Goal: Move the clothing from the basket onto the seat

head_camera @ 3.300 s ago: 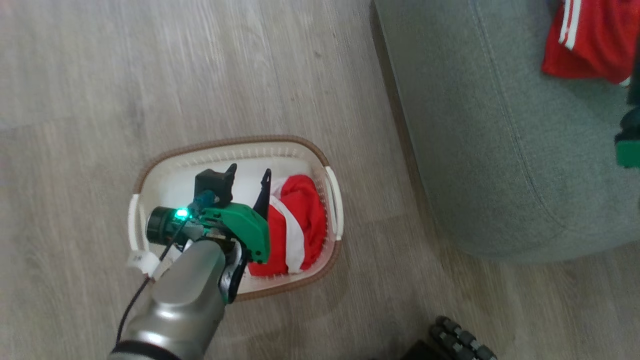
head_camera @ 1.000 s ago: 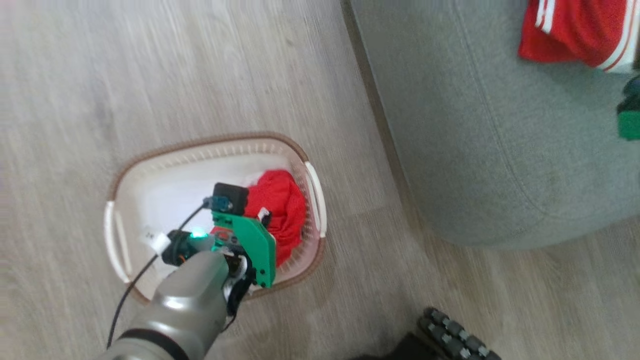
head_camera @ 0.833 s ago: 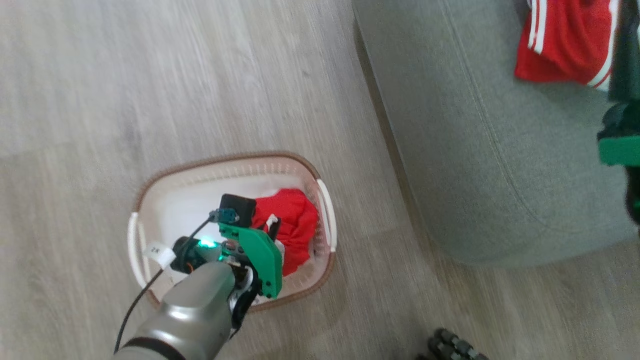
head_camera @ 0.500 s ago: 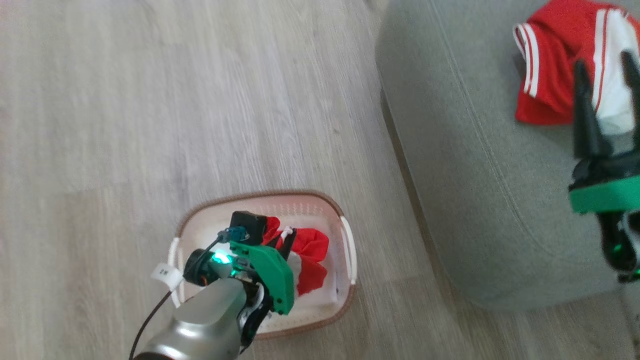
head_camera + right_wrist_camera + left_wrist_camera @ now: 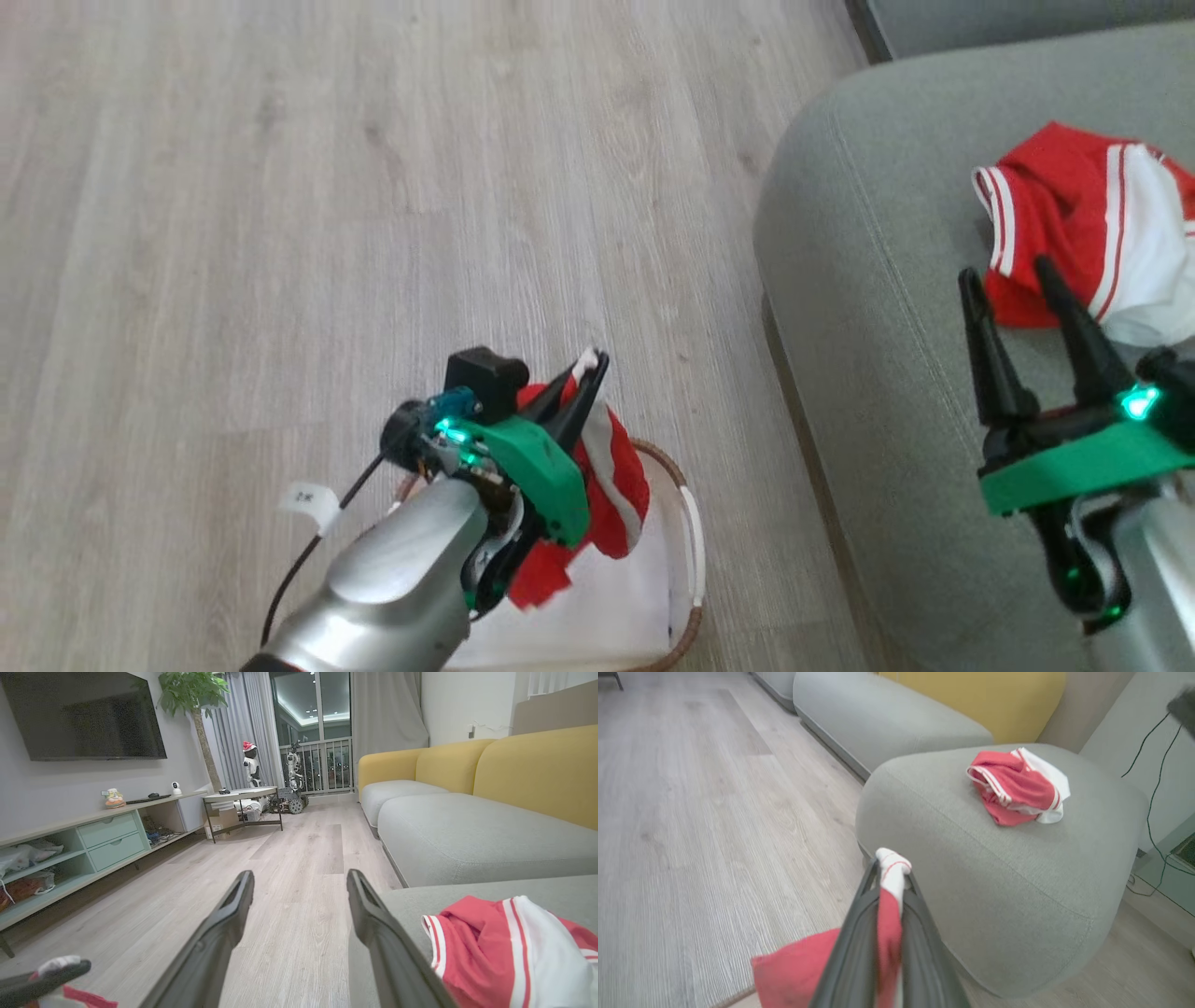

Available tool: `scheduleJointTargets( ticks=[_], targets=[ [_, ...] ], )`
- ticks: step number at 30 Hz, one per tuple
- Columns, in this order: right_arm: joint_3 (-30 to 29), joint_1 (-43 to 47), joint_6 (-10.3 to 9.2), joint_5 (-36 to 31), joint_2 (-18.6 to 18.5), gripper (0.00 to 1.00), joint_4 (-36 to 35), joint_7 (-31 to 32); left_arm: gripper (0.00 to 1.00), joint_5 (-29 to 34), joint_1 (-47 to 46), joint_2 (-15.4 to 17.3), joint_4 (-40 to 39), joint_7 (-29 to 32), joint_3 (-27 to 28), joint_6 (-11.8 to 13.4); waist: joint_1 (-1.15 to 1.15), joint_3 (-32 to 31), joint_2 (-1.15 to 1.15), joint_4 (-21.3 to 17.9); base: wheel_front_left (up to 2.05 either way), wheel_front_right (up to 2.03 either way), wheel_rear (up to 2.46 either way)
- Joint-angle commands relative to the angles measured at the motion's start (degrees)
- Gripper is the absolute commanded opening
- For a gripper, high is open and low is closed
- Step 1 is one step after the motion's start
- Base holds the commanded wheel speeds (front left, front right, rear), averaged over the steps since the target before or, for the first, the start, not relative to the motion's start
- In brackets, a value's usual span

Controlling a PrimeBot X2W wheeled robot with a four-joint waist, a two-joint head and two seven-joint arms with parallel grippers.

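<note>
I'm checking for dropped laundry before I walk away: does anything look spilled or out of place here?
Nothing stands out. The left claw is shut on a red garment that hangs over the basket. The other garment lies crumpled but fully on the seat, well in from its edge.

The pale wood-plank floor [image 5: 280, 187] carries the basket [image 5: 692, 537], which stands just beside a rounded corner of the grey-green seat [image 5: 868, 373]. On the seat's top lies crumpled red-and-white clothing [image 5: 1055, 215], well back from that corner.
</note>
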Motion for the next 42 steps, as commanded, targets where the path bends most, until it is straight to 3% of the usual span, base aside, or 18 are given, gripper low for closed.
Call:
scheduleJointTargets(
  ticks=[1,15,32,42],
  targets=[
    [0.97,-0.19,-0.01,-0.46,-0.44,1.0,-1.41,-0.29,0.0,0.82,-2.61,1.26,-2.78,-0.78,2.38,0.32,0.01,-1.25,0.0,0.75,0.0,0.0,0.0],
    [6.01,3.44,-0.01,-0.91,1.61,1.0,-0.31,-0.29,0.0,5.33,-10.27,6.14,-18.52,3.13,3.45,4.27,0.01,-2.72,0.0,2.3,0.0,0.0,0.0],
    [10.94,2.25,-0.01,0.51,1.28,1.0,-0.46,-0.29,0.0,5.51,-14.22,6.33,-23.34,6.69,3.5,5.73,0.01,-2.58,0.0,1.31,0.0,0.0,0.0],
    [25.86,-3.62,-0.01,3.65,-1.45,1.0,-0.33,-0.29,0.0,5.31,-15.0,5.12,-22.97,6.81,2.46,5.11,0.01,-2.54,0.0,2.28,0.0,0.0,0.0]
  ],
)
